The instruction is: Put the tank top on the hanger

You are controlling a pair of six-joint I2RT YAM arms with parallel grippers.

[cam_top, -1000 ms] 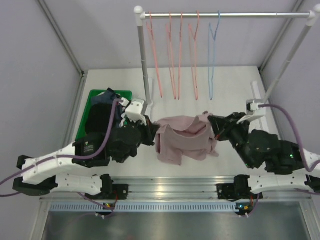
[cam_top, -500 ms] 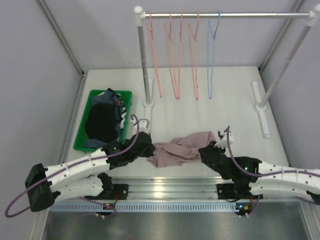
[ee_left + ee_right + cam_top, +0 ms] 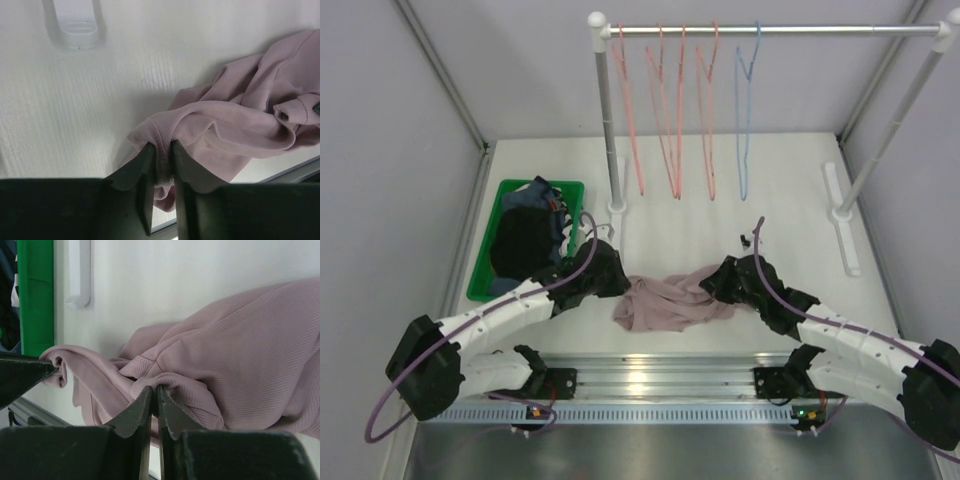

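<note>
Now the tank top (image 3: 670, 298) is down from its raised spread and lies bunched on the table (image 3: 770, 200) at 6 o'clock. Left hand (image 3: 161, 147) pinches a fold at its 9 o'clock edge, right hand (image 3: 155, 390) pinches another at 3 o'clock. Blue hanger (image 3: 745, 120) hangs untouched on the rail (image 3: 800, 30) at 1 o'clock. Reads as a regrip with both hands; hanging not started.

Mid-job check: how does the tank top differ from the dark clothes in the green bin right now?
The tank top is dusty pink; the dark clothes are black and navy. The tank top lies bunched on the white table; the dark clothes sit piled in the green bin. The left gripper and right gripper each pinch the tank top; neither holds the dark clothes. Both are crumpled soft fabric.
</note>
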